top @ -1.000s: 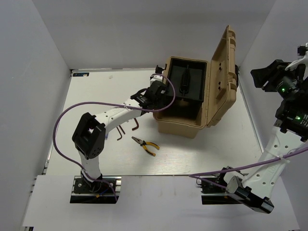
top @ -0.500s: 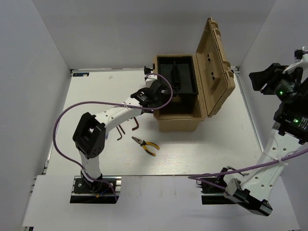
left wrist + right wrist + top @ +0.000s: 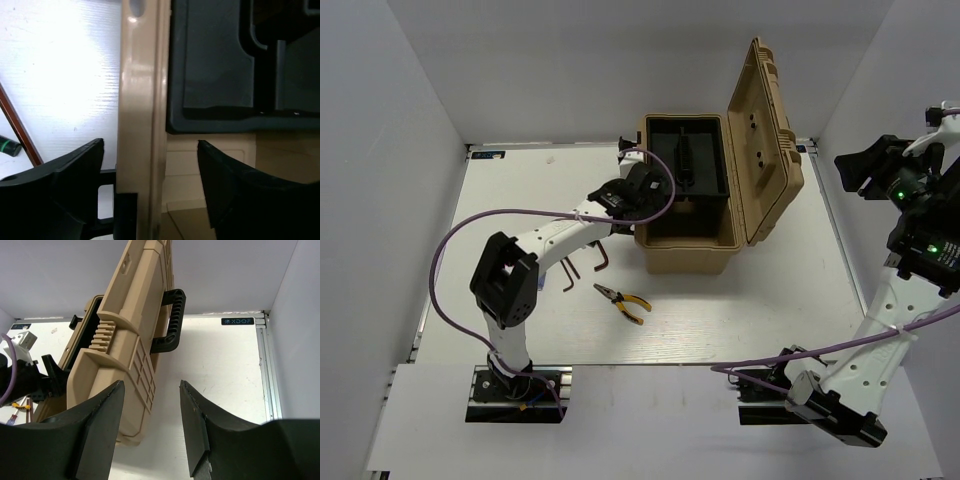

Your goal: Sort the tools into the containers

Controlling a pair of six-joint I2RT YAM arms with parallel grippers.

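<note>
The tan toolbox (image 3: 690, 250) stands open at the table's middle, its lid (image 3: 767, 140) upright and its black inner tray (image 3: 685, 165) showing. My left gripper (image 3: 642, 205) is open, and its jaws straddle the box's left wall (image 3: 140, 125) with a gap on each side; the tray (image 3: 220, 65) is just beyond. One yellow-handled pliers (image 3: 622, 300) lies on the table in front of the box. Dark hex keys (image 3: 590, 262) lie left of it, and one shows in the left wrist view (image 3: 17, 127). My right gripper (image 3: 865, 165) is open and empty, raised high to the right of the lid (image 3: 130, 330). The second pliers and the screwdriver are not clearly in view.
White walls close in the table on the left, back and right. The lid's black handle (image 3: 170, 320) faces my right gripper. A purple cable (image 3: 450, 250) loops from the left arm. A metal rail (image 3: 840, 240) runs along the table's right edge.
The toolbox has slid left and turned during the first half second. Since then the left gripper has stayed at the box's left wall. The right arm has barely shifted.
</note>
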